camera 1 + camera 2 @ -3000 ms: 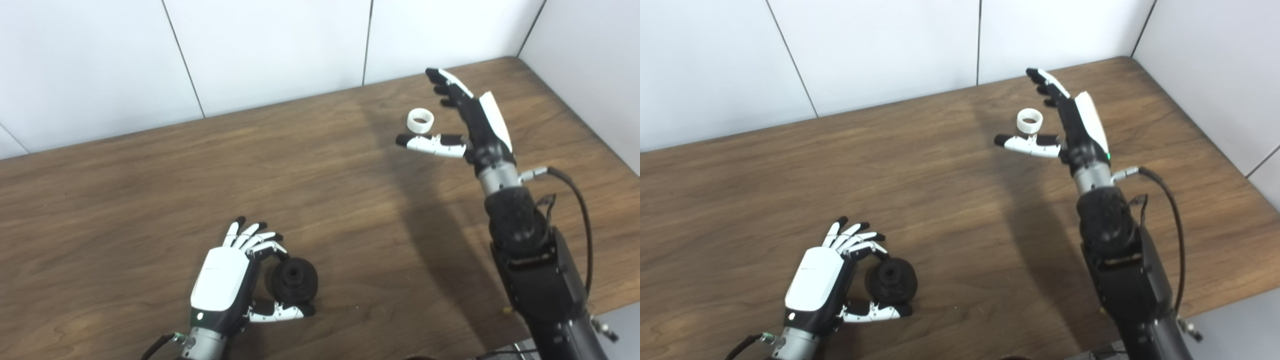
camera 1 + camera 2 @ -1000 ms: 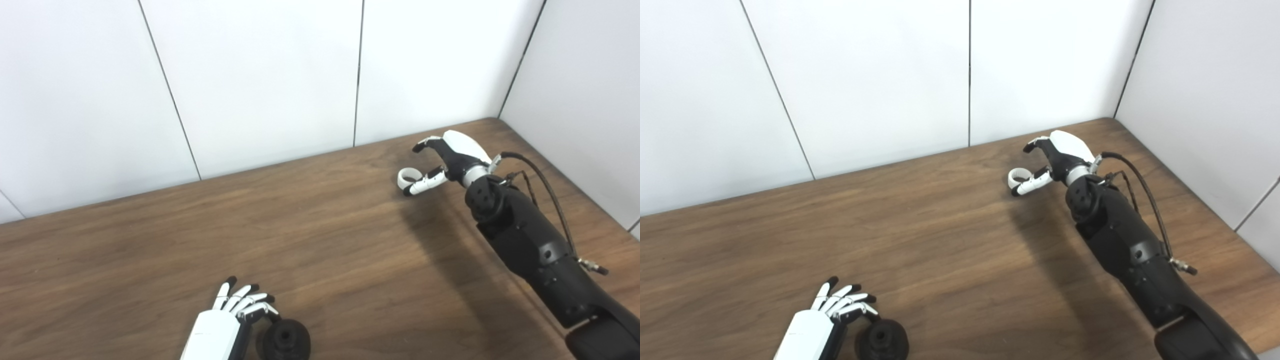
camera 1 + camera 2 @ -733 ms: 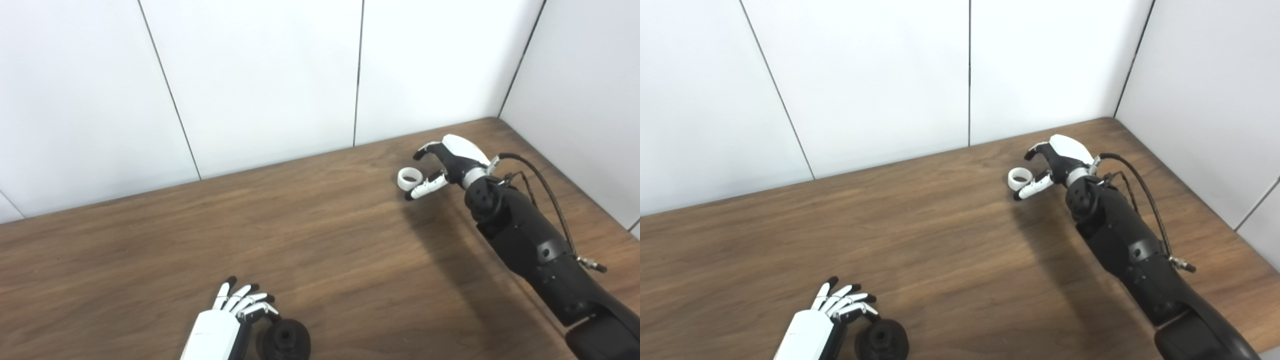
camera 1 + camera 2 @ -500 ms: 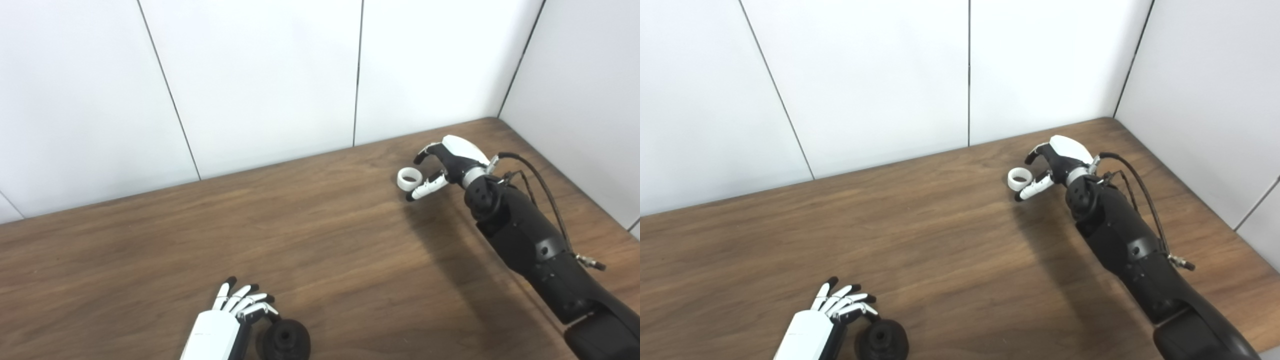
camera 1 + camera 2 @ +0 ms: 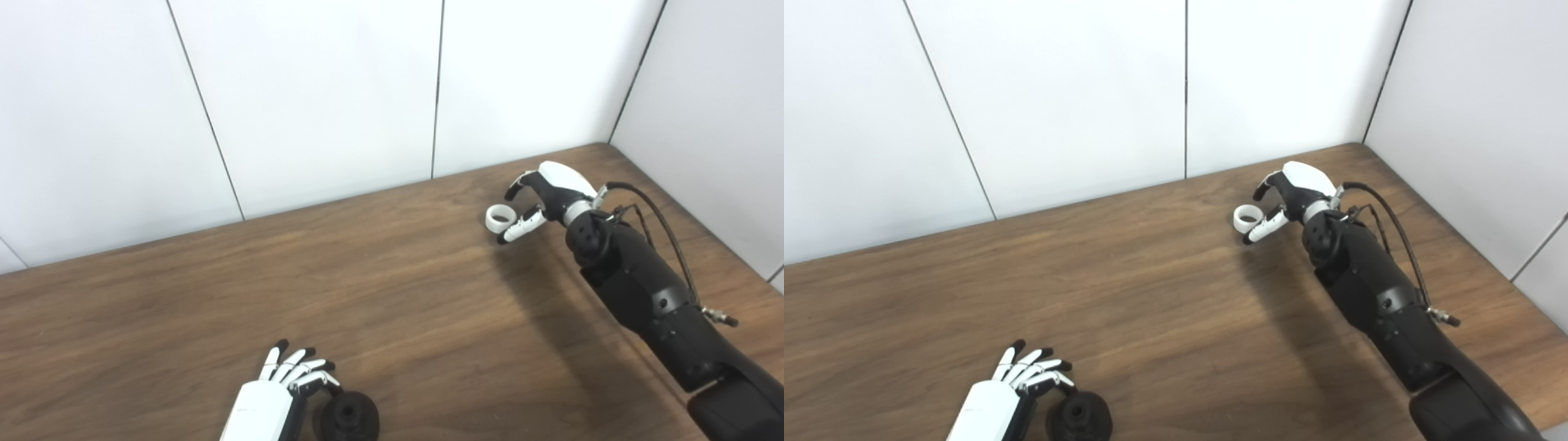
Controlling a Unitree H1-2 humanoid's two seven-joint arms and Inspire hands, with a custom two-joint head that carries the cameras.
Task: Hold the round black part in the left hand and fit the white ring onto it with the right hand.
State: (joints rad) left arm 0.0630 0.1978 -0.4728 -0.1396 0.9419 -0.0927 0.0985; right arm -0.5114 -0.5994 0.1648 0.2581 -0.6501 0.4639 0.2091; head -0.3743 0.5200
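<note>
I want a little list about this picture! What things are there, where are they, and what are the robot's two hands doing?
table: brown wood, white walls behind and to the right
white ring: lying on the table, far right
right hand: beside the ring, fingers curled above it and thumb in front, not lifting it; whether it touches cannot be told
round black part: on the table at the near edge
left hand: next to the black part, only the index finger reaching its back edge; grip partly cut off by the picture edge
ring on black part: not yet
</note>
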